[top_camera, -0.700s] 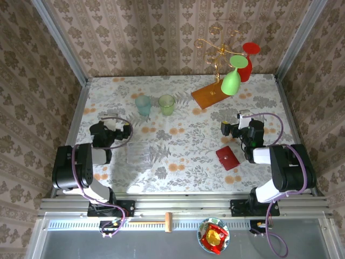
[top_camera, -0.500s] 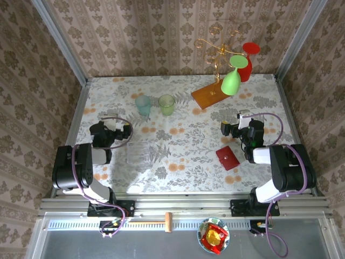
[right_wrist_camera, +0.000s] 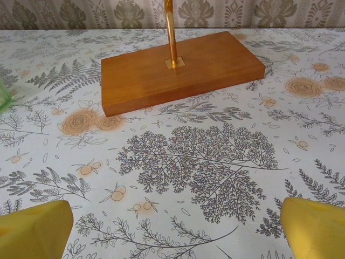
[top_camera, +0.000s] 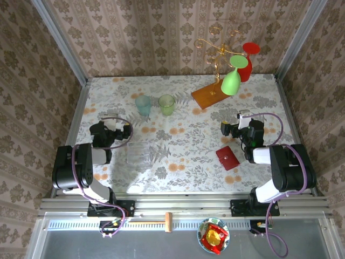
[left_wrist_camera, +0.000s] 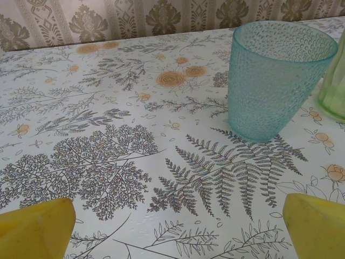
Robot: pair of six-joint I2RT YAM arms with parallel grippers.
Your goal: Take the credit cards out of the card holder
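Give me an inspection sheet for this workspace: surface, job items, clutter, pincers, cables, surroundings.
Surface: floral tablecloth, flat, no spills seen.
Job's things: red card holder lies flat beside the right arm and appears closed.
Clutter: teal cup, green cup, wooden base carrying a gold wire rack with a green goblet and a red goblet.
Pincers: left pincer open, empty, facing the teal cup; right pincer open, empty, facing the wooden base.
Cables: purple cable loops at each wrist, touching no object.
Surroundings: patterned walls; bowl of wrappers below the table edge.
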